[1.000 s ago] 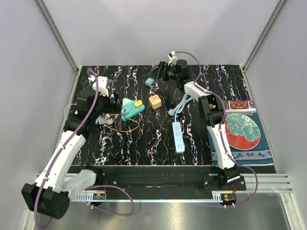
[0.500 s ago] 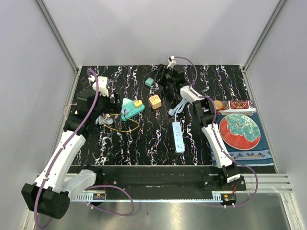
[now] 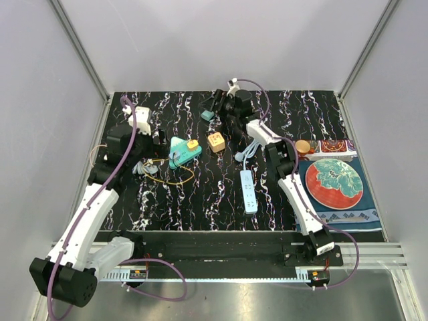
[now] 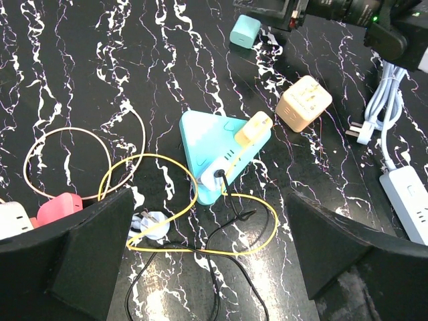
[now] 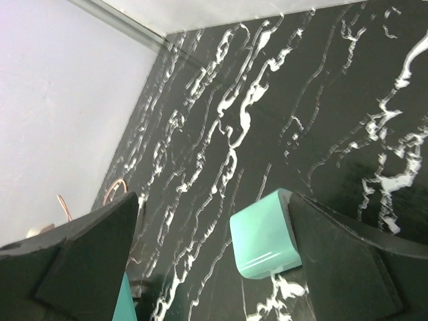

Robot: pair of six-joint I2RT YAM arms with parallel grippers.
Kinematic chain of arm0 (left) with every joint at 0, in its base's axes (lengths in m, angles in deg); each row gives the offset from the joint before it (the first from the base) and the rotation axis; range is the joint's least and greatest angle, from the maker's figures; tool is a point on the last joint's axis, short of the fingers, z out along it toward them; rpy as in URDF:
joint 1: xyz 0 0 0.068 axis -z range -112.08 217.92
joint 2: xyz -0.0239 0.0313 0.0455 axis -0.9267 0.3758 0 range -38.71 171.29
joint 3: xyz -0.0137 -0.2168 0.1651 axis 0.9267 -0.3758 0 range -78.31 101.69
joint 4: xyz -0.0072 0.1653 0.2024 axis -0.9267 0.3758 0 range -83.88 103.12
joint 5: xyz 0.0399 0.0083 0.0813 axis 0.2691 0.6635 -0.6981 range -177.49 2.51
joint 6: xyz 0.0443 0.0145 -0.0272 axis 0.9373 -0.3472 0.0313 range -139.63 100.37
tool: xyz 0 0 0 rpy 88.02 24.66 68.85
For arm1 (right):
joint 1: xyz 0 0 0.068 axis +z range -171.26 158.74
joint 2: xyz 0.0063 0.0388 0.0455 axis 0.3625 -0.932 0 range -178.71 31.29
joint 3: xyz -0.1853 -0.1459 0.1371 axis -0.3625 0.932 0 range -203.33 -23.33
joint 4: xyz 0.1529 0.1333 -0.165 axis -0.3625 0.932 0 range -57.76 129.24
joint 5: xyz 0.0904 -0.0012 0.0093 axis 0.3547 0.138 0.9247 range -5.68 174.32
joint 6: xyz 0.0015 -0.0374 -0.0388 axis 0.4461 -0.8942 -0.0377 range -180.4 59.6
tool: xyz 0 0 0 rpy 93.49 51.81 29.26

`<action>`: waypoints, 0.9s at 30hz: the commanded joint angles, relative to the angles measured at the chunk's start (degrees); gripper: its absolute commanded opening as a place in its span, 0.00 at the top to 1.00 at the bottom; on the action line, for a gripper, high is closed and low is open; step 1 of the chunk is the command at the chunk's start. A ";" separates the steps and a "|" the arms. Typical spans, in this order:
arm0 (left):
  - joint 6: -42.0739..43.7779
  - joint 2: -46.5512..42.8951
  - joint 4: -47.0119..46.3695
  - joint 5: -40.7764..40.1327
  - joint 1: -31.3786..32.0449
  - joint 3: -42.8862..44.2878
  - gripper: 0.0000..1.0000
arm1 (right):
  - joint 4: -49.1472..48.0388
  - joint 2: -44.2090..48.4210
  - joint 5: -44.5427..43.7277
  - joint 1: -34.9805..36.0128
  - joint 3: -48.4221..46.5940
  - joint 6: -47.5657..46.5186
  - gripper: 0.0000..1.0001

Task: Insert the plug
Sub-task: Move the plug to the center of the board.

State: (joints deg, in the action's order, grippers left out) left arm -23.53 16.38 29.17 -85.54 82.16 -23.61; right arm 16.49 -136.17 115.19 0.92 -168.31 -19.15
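The right arm has swung left over the last second. It has carried the right fingers (image 5: pixel 348 267) from off to the plug's side to either side of the teal plug (image 5: pixel 264 234), and more of the red plate (image 3: pixel 333 182) now shows. These fingers stand wide apart. The plug lies on the worktop (image 3: pixel 200 200) between them, close against one finger; whether they touch cannot be told.

The plug sits beyond the triangular power strip (image 4: pixel 214 154), toward the far wall and slightly right of it. It is a stubby rounded block, so its long axis is hard to call. Its pins are hidden, so which way it faces is unclear. No writing is legible.

The left fingers (image 4: pixel 87 261) spread wide above the strip, holding nothing.
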 commanded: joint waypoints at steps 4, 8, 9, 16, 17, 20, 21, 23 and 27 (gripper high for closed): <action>-0.14 -2.62 -2.04 1.47 -0.27 -0.82 0.01 | 2.92 -0.77 2.86 1.91 -2.58 2.25 0.00; -0.05 -3.85 -2.13 1.47 -0.27 -1.43 0.01 | 0.12 2.56 8.93 3.49 3.29 0.68 0.01; -0.05 -4.11 -2.13 1.47 -0.27 -1.52 0.01 | -0.51 5.01 10.07 3.84 5.14 -0.03 0.01; -0.58 -6.66 -2.48 1.91 -0.27 -2.66 0.01 | -0.51 16.97 21.24 7.18 20.40 -4.16 0.02; -0.58 -7.10 -2.39 1.91 -0.27 -2.84 0.01 | -1.64 18.82 21.33 7.44 22.71 -4.51 0.02; -0.93 -7.19 -2.39 1.91 -0.27 -2.84 0.01 | -1.66 28.29 20.02 7.36 30.27 -7.23 0.02; -1.28 -7.02 -2.39 1.91 -0.27 -2.58 0.01 | -0.87 30.24 17.14 7.18 33.42 -10.11 0.02; -1.90 -5.70 -2.22 2.09 -0.35 -1.79 0.01 | 4.21 35.93 13.01 6.75 35.73 -14.16 0.01; -3.74 -1.05 -1.08 2.17 -0.35 0.93 0.01 | 9.85 44.83 -0.52 4.64 44.23 -19.55 0.00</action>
State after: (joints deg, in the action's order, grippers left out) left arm -25.20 11.60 29.26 -84.55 82.16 -26.08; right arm 22.70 -103.82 126.58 8.66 -129.34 -31.17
